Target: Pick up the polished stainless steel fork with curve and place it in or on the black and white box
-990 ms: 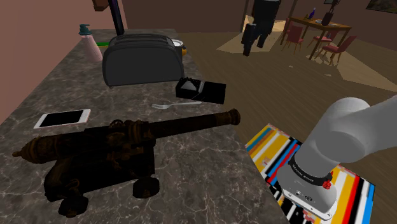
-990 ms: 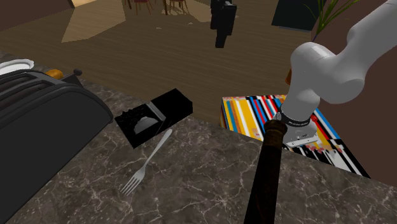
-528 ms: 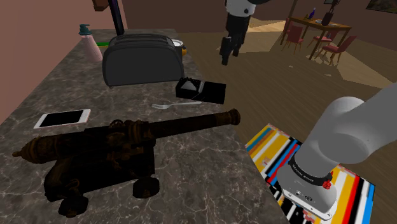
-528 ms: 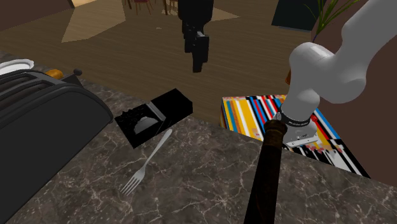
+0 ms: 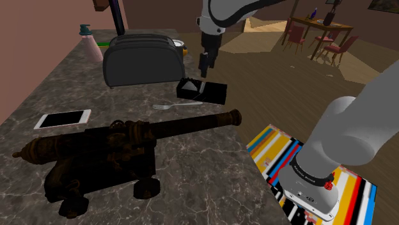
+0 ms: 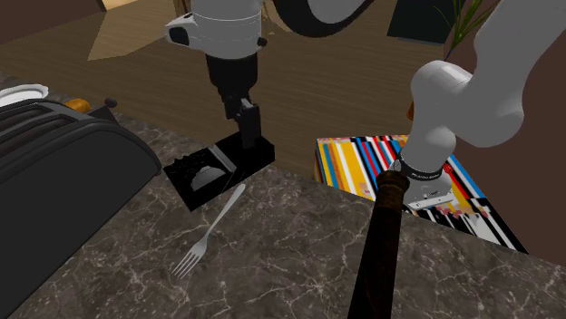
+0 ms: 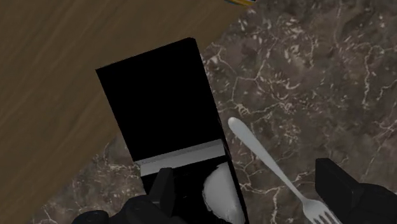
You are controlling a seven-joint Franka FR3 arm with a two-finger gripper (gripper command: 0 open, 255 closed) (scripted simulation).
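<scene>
Shiny metal fork [image 7: 275, 168]; veined marble cntr [image 7: 305, 76]

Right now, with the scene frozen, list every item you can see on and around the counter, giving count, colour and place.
fork: 1, silver, flat on the counter beside the box
box: 1, black with a white patch, at the counter's edge, under the claw
toaster: 1, dark grey, past the box, shoulder view's left
phone: 1, white, beside the cannon's rear
cannon: 1, dark brown, nearest the shoulder camera
bottle: 1, pink, teal cap, far corner
counter: 1, brown marbled
dining table: 1, wooden, far off
chairs: several, reddish, around it
stand: 1, striped, below the arm
arm: 1, white
claw: 1, black, open, above the box
</scene>
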